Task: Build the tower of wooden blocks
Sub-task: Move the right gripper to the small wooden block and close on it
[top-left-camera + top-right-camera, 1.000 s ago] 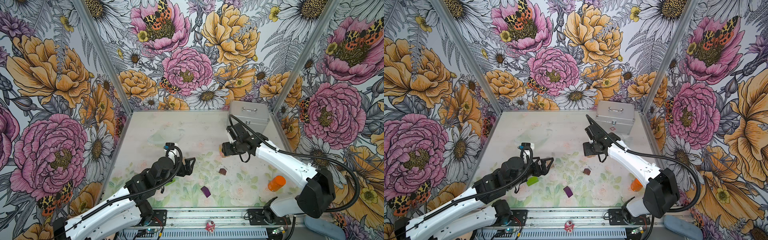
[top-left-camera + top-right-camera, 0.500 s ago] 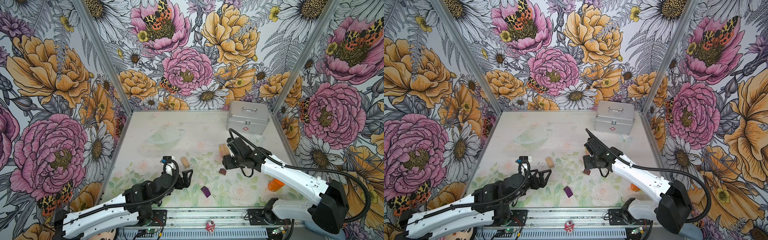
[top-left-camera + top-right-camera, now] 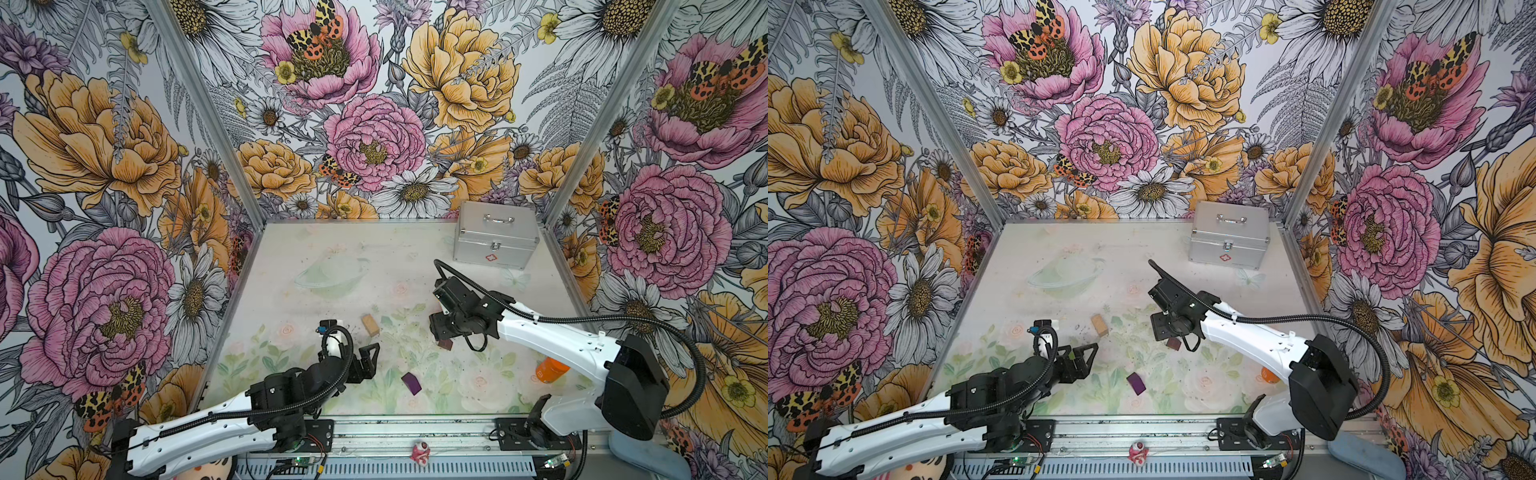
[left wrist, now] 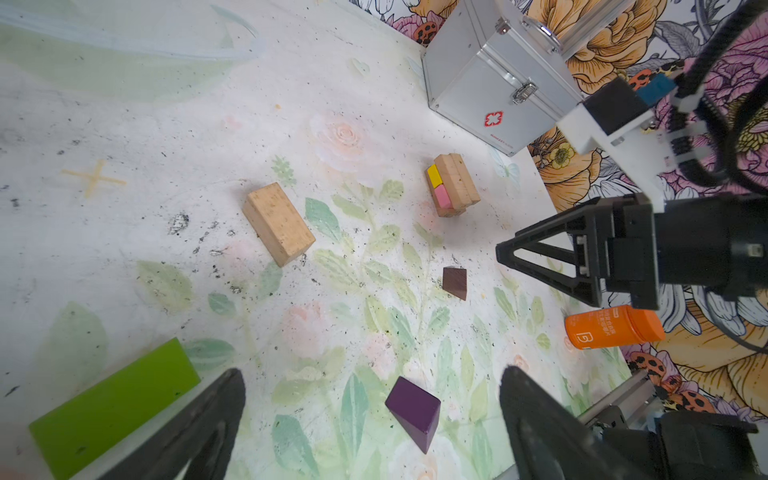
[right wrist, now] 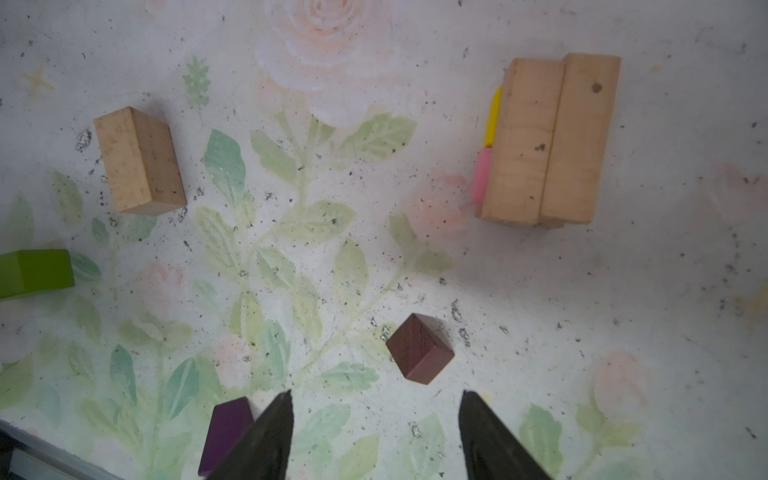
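**Right pincer heads for the loose tan block**

The wood block tower (image 4: 452,185) is only partly built. Two tan bricks lie side by side on top, crossing a yellow and a pink brick beneath, with more tan wood at the foot. It stands on the bench (image 4: 124,145) near the silver case (image 4: 490,79); in both top views the right arm appears to cover it.

Four bricks lie loose and apart from one another: a tan block (image 5: 139,160), a dark-brown block (image 5: 419,354), a purple block (image 4: 413,411) and a lime-green block (image 4: 112,409).

The right pincer (image 5: 376,395) hovers just beside the dark-brown block, its jaws partly spread and empty. The left pincer (image 4: 372,374) is spread wide, holds nothing, and hangs well above the table between the lime-green and purple blocks.

The step in hand looks like fetching the next brick, most likely the loose tan one. That block lies skewed to the jaws, so the next move probably calls for a wrist turn, a short advance and descent, then a squeeze across its narrow sides.
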Robot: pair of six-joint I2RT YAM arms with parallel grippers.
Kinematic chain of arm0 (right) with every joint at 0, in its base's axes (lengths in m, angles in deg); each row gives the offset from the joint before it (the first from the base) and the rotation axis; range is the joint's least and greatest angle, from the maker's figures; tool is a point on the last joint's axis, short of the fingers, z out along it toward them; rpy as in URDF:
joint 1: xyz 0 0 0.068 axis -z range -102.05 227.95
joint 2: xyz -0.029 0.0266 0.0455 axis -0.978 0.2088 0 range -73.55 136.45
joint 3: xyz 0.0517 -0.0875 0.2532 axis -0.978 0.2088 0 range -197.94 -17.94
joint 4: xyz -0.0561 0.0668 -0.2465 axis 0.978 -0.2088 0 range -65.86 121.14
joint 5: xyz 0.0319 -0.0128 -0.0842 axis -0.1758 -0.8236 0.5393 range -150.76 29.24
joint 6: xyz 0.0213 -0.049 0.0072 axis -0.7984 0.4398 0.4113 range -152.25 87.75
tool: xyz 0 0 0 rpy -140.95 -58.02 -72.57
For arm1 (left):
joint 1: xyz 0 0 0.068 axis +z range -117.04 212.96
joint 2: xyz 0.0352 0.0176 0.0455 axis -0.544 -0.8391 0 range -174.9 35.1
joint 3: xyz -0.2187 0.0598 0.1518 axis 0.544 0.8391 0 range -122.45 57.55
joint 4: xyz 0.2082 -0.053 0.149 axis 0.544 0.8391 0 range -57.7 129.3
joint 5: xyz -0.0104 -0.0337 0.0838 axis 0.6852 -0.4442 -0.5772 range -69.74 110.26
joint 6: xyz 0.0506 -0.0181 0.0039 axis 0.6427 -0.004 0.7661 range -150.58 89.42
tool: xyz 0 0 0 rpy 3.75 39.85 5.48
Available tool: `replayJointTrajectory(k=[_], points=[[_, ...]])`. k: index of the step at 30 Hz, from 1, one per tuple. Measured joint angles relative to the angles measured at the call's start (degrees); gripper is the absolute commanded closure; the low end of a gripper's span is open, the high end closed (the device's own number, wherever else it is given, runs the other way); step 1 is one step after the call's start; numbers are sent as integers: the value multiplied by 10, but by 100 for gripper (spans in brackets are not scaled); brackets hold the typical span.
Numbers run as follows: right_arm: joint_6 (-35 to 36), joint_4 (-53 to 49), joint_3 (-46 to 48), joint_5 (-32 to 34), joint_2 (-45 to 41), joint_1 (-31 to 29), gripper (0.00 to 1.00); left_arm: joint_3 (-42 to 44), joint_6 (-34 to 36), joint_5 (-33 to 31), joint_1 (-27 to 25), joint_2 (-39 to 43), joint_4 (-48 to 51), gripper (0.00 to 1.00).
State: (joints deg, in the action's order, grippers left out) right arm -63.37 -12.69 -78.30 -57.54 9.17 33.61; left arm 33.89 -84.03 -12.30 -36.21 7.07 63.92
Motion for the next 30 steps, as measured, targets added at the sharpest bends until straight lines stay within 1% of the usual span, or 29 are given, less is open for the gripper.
replayJointTrajectory(k=[2, 4, 10, 14, 18, 22, 30], points=[[-2, 6, -21, -5, 27, -3, 35, 0, -3, -6, 0, 8, 8, 3], [-5, 15, -45, -10, 58, -12, 38, 0, -5, -11, 0, 15, 13, 3], [-2, 39, -136, -31, 176, -45, 45, 0, -8, -17, 3, 42, 31, 4], [3, 48, -199, -55, 249, -54, 45, 0, -14, -17, 3, 65, 43, 4], [8, 56, -255, -76, 308, -56, 40, 1, -22, -20, 3, 88, 57, 4], [11, 57, -288, -90, 343, -60, 39, 1, -24, -22, 3, 106, 75, 5], [12, 59, -324, -111, 377, -74, 39, 1, -32, -28, 4, 122, 106, 5]])
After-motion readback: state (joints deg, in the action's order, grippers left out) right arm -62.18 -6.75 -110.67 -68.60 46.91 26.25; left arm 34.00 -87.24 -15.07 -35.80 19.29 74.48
